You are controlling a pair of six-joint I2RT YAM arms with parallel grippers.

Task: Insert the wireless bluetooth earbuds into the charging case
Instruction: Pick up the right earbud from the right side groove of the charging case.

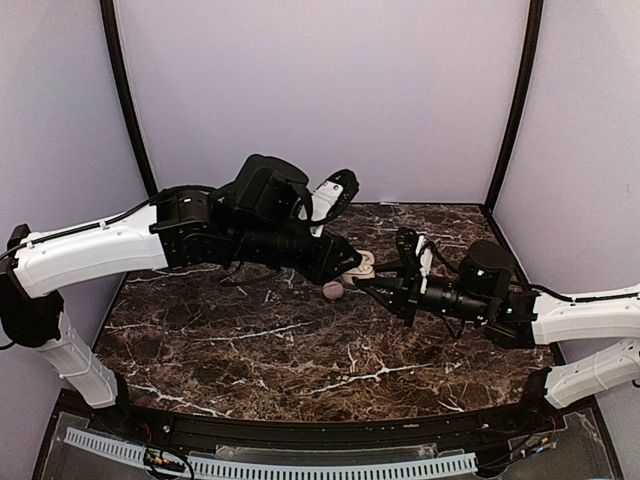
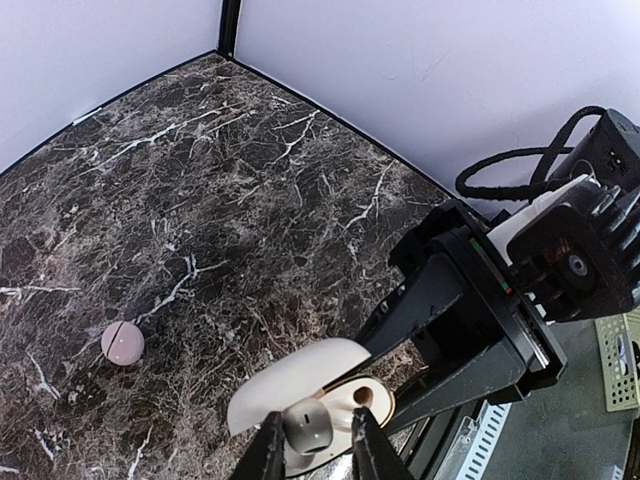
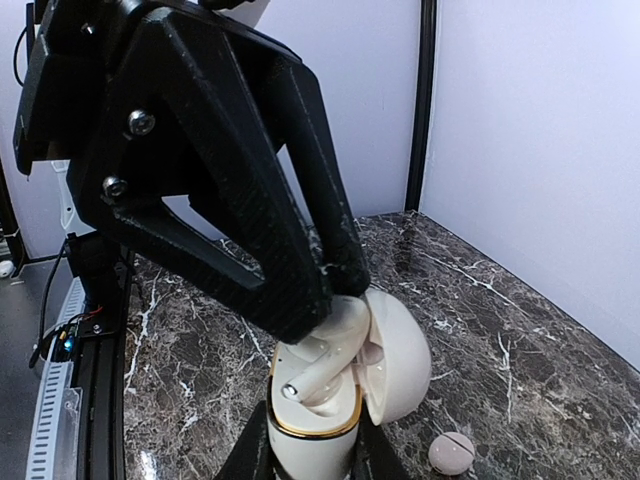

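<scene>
My right gripper (image 3: 310, 452) is shut on the base of the white charging case (image 3: 312, 430), which has a gold rim and stands upright with its lid (image 3: 402, 362) open. My left gripper (image 2: 310, 442) is part open over a white earbud (image 2: 305, 428) that lies at the case's open top. In the right wrist view the earbud (image 3: 335, 358) lies tilted in the recess, stem pointing out, under the left fingers (image 3: 250, 230). One empty socket (image 2: 362, 396) shows. In the top view both grippers meet at the case (image 1: 362, 266) mid-table. No second earbud shows.
A small round pinkish case (image 1: 333, 290) lies shut on the marble just left of the grippers; it also shows in the left wrist view (image 2: 123, 343) and in the right wrist view (image 3: 452, 452). Lilac walls close the back and sides.
</scene>
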